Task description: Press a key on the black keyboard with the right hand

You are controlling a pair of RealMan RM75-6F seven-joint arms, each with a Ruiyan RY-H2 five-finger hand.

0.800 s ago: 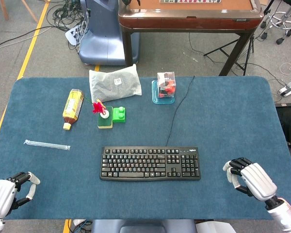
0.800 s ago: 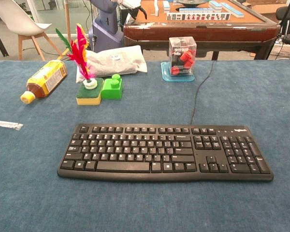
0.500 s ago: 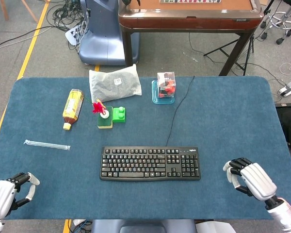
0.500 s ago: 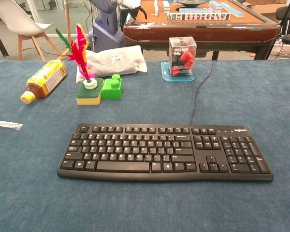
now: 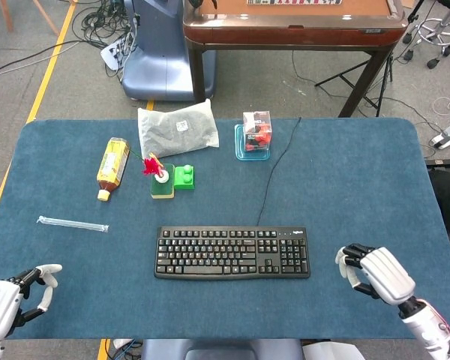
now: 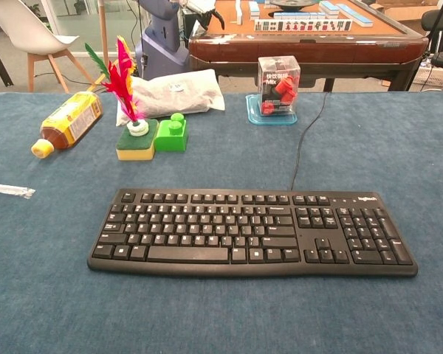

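The black keyboard (image 5: 232, 253) lies flat near the middle front of the blue table, its cable running toward the far edge; the chest view shows the keyboard (image 6: 251, 232) close up with nothing on its keys. My right hand (image 5: 375, 271) hovers over the table just right of the keyboard's number pad, a short gap away, fingers loosely bent toward it and holding nothing. My left hand (image 5: 11, 300) sits at the front left corner, far from the keyboard, fingers apart and empty. Neither hand shows in the chest view.
Behind the keyboard stand a green block (image 5: 184, 177), a sponge with a red feather toy (image 5: 159, 180), a tea bottle (image 5: 113, 166) on its side, a grey bag (image 5: 177, 127) and a clear box of red pieces (image 5: 255, 133). A wrapped straw (image 5: 72, 223) lies at the left.
My right hand has shifted left and slightly forward, closer to the keyboard's right end. The left hand's fingers have spread a little. The keyboard has not moved.
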